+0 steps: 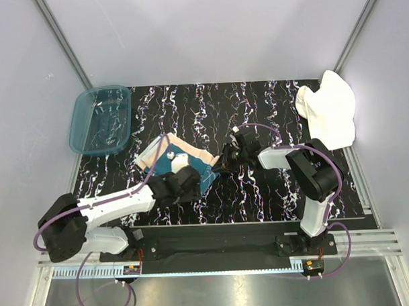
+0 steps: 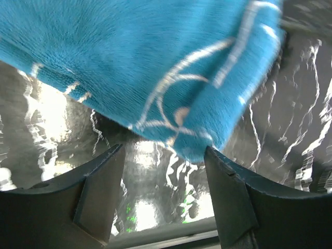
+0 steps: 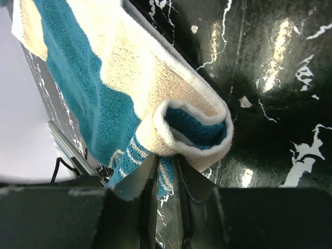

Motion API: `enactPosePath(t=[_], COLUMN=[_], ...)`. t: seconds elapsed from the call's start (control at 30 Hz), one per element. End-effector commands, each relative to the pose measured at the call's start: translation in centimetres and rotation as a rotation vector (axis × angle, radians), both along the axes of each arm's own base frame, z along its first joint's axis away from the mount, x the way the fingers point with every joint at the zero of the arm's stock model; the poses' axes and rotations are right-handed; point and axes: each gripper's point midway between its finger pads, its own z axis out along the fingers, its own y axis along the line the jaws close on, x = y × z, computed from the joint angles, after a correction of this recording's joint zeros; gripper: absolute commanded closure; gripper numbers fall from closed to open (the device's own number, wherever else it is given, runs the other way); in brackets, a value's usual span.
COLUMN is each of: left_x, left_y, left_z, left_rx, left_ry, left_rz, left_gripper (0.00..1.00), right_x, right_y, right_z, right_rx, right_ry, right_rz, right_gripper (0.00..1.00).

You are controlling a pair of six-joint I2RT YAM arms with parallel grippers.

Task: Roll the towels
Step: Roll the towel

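Lying partly folded on the black white-veined bench, left of its centre, the small cream-tan terry towel with a teal-blue printed pattern has a pincer at two of its edges. The right pincer meets it at the 3 o'clock edge; the right wrist view shows this pincer clenched on the towel's hem, which curls over into a small loop just past the fingertips. The left pincer sits at the towel's 5 o'clock corner; seen from its wrist, this pincer is released, its dark fingers spread wide, with a folded teal corner of the towel hanging between their tips. A large plain white terry towel lies bunched at the bench's 2 o'clock corner, close beside the right arm's elbow. A translucent teal plastic tub stands at 10 o'clock.
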Motion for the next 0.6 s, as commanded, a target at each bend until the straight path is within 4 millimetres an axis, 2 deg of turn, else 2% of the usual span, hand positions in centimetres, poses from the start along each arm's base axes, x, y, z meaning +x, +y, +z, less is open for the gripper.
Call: enactPosePath(t=[0.0,0.03,0.07,0.1,0.13,0.17,0.2,0.23,0.33,0.43,0.57], left_x=[1.5,1.8,1.3,1.6,1.8,1.2,1.3,1.3,0.8,1.2,1.2], left_y=[0.9,1.1,-0.1,-0.3,-1.5,-2.7,-3.3,-4.8,-7.7,-9.0,-11.2], left_z=[4.5,5.3,5.5,6.3,7.5,7.6,8.4,9.2,9.2,8.4,7.7], left_rx=[0.269,0.325,0.354,0.397,0.396,0.418,0.451,0.425,0.419,0.415,0.373], left_ry=[-0.226,-0.272,-0.298,-0.344,-0.379,-0.404,-0.442,-0.474,-0.517,-0.538,-0.548], left_rz=[-0.08,-0.082,-0.135,-0.158,-0.177,-0.228,-0.268,-0.292,-0.4,-0.427,-0.487], left_gripper=[0.32,0.32,0.32,0.32,0.32,0.32,0.31,0.31,0.27,0.22,0.22], right_x=[-0.9,-1.0,-1.1,-1.0,-1.3,-1.4,-1.4,-1.5,-1.4,-1.5,-1.6], right_y=[-2.7,-2.7,-2.7,-2.7,-3.0,-3.1,-3.0,-3.1,-3.2,-3.2,-3.2], right_z=[-3.4,-3.4,-3.3,-3.0,-3.2,-3.2,-3.1,-3.0,-2.7,-2.6,-2.7], right_rx=[-0.18,-0.183,-0.187,-0.183,-0.2,-0.207,-0.211,-0.215,-0.22,-0.218,-0.216], right_ry=[0.053,0.053,0.053,0.042,0.06,0.067,0.06,0.062,0.057,0.056,0.06], right_rz=[-0.032,-0.027,-0.024,-0.019,-0.02,-0.017,-0.013,-0.012,-0.015,-0.014,-0.011], right_gripper=[0.77,0.77,0.77,0.77,0.77,0.77,0.77,0.77,0.77,0.77,0.77])
